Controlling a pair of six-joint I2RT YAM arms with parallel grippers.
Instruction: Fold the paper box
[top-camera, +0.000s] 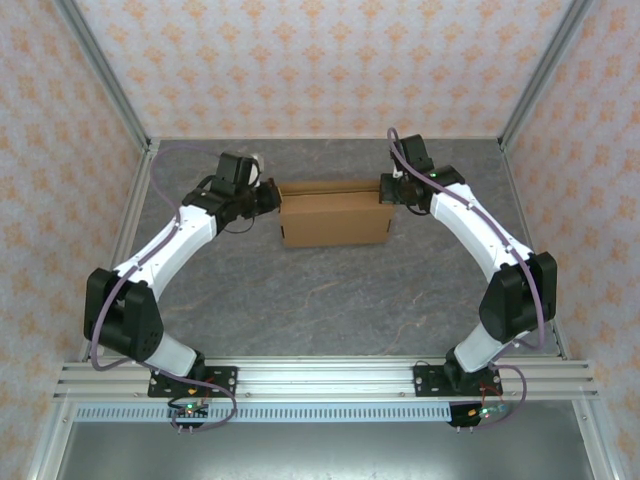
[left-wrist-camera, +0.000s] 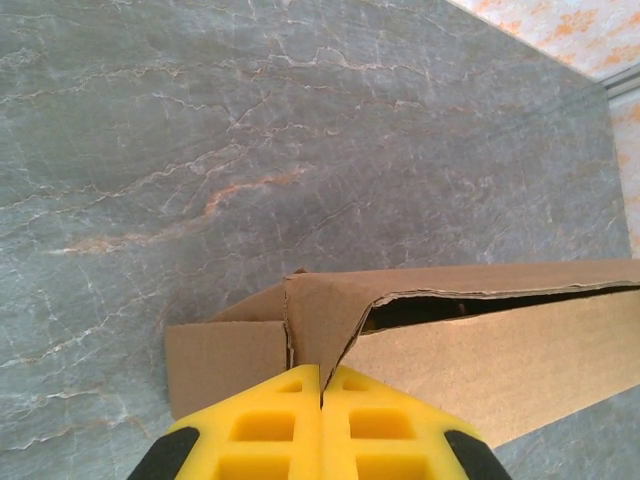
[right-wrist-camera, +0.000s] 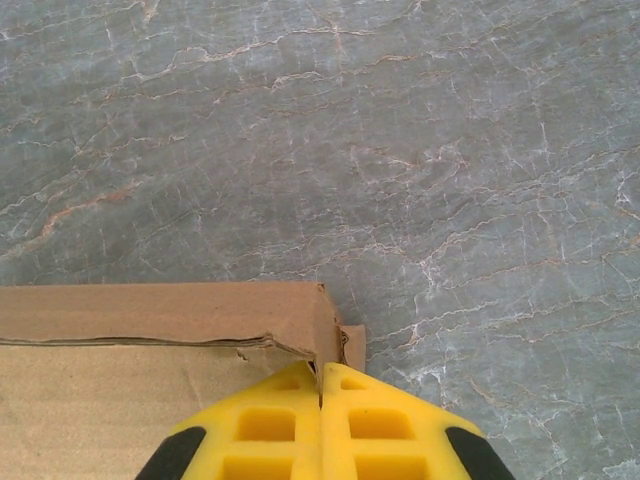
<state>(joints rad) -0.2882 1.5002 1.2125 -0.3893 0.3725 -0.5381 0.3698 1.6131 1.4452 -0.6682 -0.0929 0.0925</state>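
The right gripper (right-wrist-camera: 321, 368) has its two yellow fingers (right-wrist-camera: 265, 425) pressed flat together, tips touching the far right corner of the paper box (right-wrist-camera: 120, 400). The brown box lies on the grey marbled surface (right-wrist-camera: 400, 150). A ragged flap edge runs along its top, and a small tab (right-wrist-camera: 353, 345) juts out beside that corner.

No text, label, brand, number or sign can be read. The paper box (top-camera: 335, 220) is plain brown cardboard, the table (top-camera: 300, 300) is grey marbling, and the walls (top-camera: 300, 60) carry a repeating orange floral pattern.
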